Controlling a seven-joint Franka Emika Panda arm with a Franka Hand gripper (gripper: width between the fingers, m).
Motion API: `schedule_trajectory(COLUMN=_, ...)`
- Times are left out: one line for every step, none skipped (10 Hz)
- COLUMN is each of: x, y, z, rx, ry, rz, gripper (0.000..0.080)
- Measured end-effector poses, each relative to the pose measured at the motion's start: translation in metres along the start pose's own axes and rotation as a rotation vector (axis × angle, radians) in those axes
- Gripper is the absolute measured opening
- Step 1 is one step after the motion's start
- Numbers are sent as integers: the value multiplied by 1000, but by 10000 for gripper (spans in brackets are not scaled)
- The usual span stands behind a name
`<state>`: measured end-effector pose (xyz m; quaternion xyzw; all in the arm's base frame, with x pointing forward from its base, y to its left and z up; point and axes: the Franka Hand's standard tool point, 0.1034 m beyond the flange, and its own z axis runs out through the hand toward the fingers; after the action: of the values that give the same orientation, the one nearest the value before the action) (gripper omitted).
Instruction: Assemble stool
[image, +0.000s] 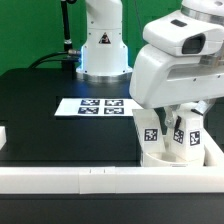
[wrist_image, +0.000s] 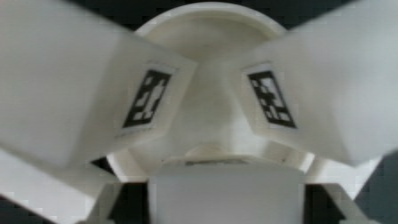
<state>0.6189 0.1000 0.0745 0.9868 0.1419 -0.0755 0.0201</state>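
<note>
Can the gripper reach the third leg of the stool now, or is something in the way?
Probably yes. The gripper is right above the seat, where two legs already stand. In the wrist view its jaws appear to close on the third leg.

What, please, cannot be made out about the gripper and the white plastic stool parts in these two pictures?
- Gripper fingertips: exterior view, hidden behind the tagged white legs; whether they clamp anything is unclear.
- Third white block leg: only two tagged legs show; the rest is behind the arm.
- Round white seat: mostly covered by the legs.
- Tag patterns: wrist view, blurred.
</note>
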Motion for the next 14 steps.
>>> schedule_trajectory(x=2, y=0, z=-1, rx=30, ry=16, rz=99, gripper=338)
schedule_trajectory(x=6, y=-1, z=-2, rx=6, ry=69, rz=121, gripper=338)
schedule_trajectory(x=4, y=-4, z=0, rx=16, ry=56, rz=202, gripper=338)
schedule_trajectory(x=4, y=-3, z=0, rx=19, ry=56, rz=243, gripper=338)
schedule_trajectory(x=4, y=-4, z=1, rx=23, ry=56, rz=332, gripper=338)
schedule_trajectory(x=4, y=-5, z=0, rx=25, ry=55, rz=393, gripper=338)
schedule_trajectory(x=5, y=-5, z=0, rx=26, ry=55, rz=433, gripper=338)
schedule_trajectory(x=7, y=-7, z=0, rx=46, ry=58, rz=579, gripper=338)
schedule_trajectory(x=8, y=-9, z=-1, rx=67, ry=59, rz=706, gripper=338)
schedule_trajectory(x=12, y=-12, z=-3, rx=97, ry=65, rz=895, gripper=338)
schedule_trajectory(x=15, y=-13, z=-2, rx=138, ry=60, rz=985, gripper=338)
schedule_trajectory(x=18, y=-14, z=-1, rx=182, ry=56, rz=1124, gripper=338)
schedule_trajectory(x=20, y=-14, z=-1, rx=232, ry=60, rz=1217, gripper=338)
schedule_trajectory(x=19, y=-16, z=-1, rx=241, ry=50, rz=1294, gripper=338)
